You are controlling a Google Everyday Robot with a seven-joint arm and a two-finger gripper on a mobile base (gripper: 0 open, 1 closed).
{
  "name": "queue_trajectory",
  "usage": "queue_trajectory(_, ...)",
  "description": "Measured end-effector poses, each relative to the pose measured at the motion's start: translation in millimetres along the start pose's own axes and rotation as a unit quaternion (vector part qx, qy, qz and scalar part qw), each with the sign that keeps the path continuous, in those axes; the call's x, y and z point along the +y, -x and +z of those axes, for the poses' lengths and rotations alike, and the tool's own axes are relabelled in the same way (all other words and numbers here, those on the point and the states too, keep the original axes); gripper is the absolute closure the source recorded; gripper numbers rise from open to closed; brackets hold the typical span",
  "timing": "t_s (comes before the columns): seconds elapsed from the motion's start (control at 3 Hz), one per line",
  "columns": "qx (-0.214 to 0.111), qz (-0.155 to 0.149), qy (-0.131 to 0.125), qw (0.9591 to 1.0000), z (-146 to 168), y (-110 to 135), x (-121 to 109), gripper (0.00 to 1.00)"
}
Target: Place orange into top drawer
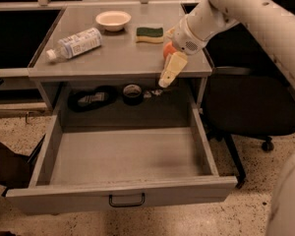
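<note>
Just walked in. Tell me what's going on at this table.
A robot arm reaches over the table. Its tool is right at the orange, near the top's front right edge, and partly hides it. Whether it has a grip cannot be told. The orange is not yet in the drawer, which stands pulled out below with a few things at its back. A bottle, bowl and sponge sit elsewhere on the top.

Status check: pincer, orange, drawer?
Pincer over table front edge, just in front of orange. Orange on tabletop, not lifted. Top drawer open, a few things at the back inside.
</note>
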State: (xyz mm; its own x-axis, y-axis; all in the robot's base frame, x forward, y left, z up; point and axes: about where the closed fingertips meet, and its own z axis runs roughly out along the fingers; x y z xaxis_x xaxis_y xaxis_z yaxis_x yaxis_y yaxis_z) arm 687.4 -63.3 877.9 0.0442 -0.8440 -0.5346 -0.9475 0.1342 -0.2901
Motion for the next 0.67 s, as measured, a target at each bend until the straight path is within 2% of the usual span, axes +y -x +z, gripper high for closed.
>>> queue_trajectory(0.33, -0.010, -0.013, -0.011, 0.9998, 29, 8, -24, 0.00)
queue_trajectory(0.67, -0.005, -0.028, -0.036, 0.9989, 34, 19, -43, 0.00)
